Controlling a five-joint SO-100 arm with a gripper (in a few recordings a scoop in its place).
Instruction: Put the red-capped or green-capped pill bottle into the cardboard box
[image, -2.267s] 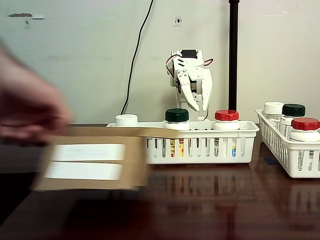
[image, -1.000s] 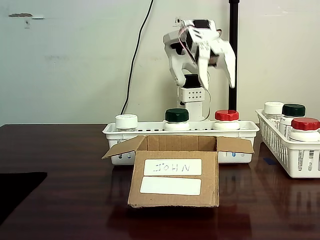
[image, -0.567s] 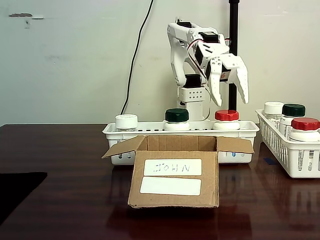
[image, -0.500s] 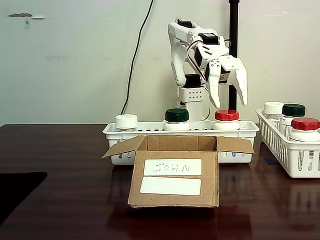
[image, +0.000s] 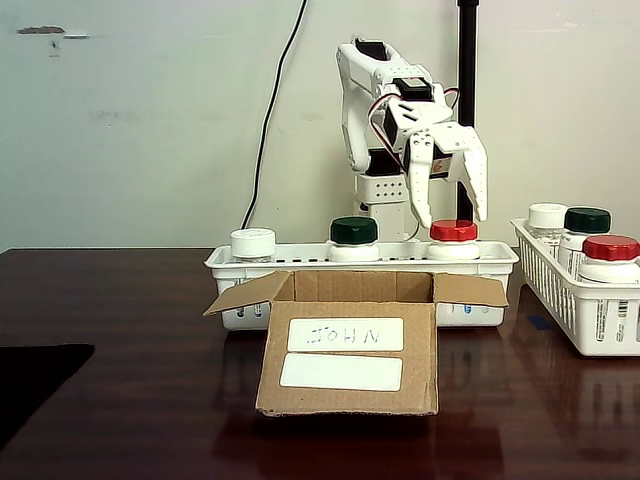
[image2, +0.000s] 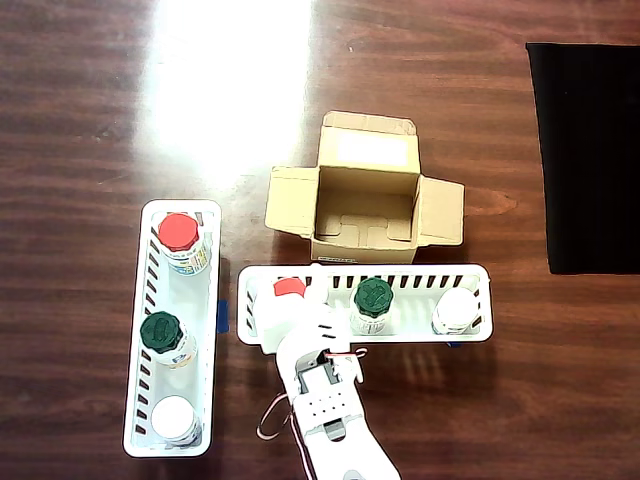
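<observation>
Claw (image: 447, 212) hangs released, its two fingers spread apart and pointing down, just above the red-capped bottle (image: 453, 238) and holding nothing. This bottle stands upright at one end of the long white basket (image: 470, 285), beside the green-capped bottle (image: 353, 238) in the middle and a white-capped one (image: 253, 242) at the other end. The cardboard box (image: 350, 345) stands open on the bench (image: 150, 420), touching or almost touching the basket's long side, and it looks empty from above.

I judge the step in hand is the grasp of the red-capped bottle. To do it well, the fingers should go down straight on both sides of the cap, centred, without pushing the basket wall. Then clench firmly, lift clear of the rim before moving toward the box.
</observation>
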